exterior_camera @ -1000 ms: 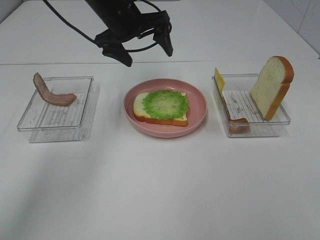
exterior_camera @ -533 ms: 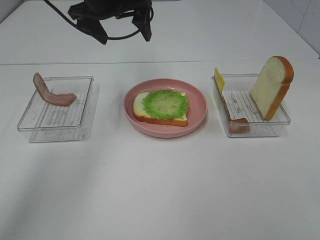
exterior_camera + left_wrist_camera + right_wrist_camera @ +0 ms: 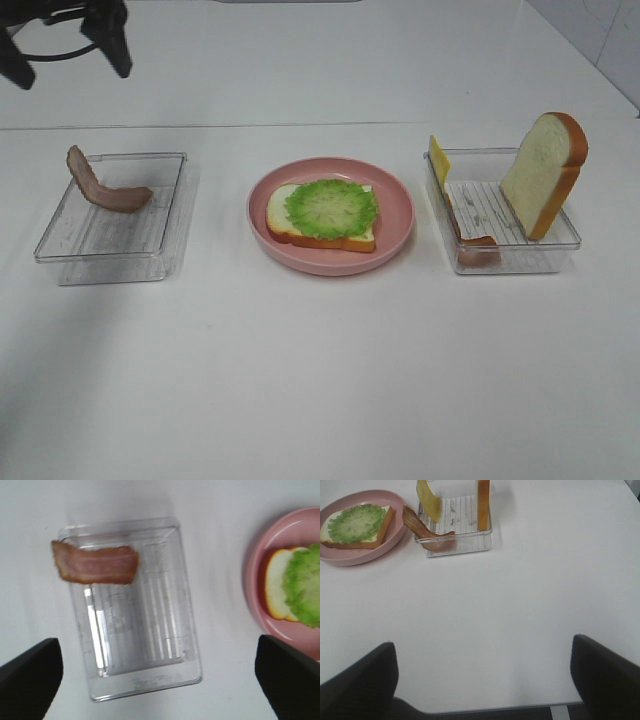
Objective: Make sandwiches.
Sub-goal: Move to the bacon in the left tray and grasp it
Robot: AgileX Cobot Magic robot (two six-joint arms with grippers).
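White tabletop (image 3: 320,380): bacon strip (image 3: 105,190) in tray (image 3: 110,240) lies below spread left tool (image 3: 68,58).

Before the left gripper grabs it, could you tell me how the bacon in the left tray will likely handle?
Probably bendy, not stiff: the bacon curves from the tray rim down to its floor. Likely light, being a thin strip. Its low end may dangle once lifted.

The pink plate (image 3: 396,215) looks smooth and faintly glossy. Left of the plate, the left tray (image 3: 110,238) is clear, shiny plastic with a ribbed floor; the right tray (image 3: 520,257) likewise. The lettuce leaf (image 3: 331,208) is matt and ruffled, the white table (image 3: 320,380) smooth.
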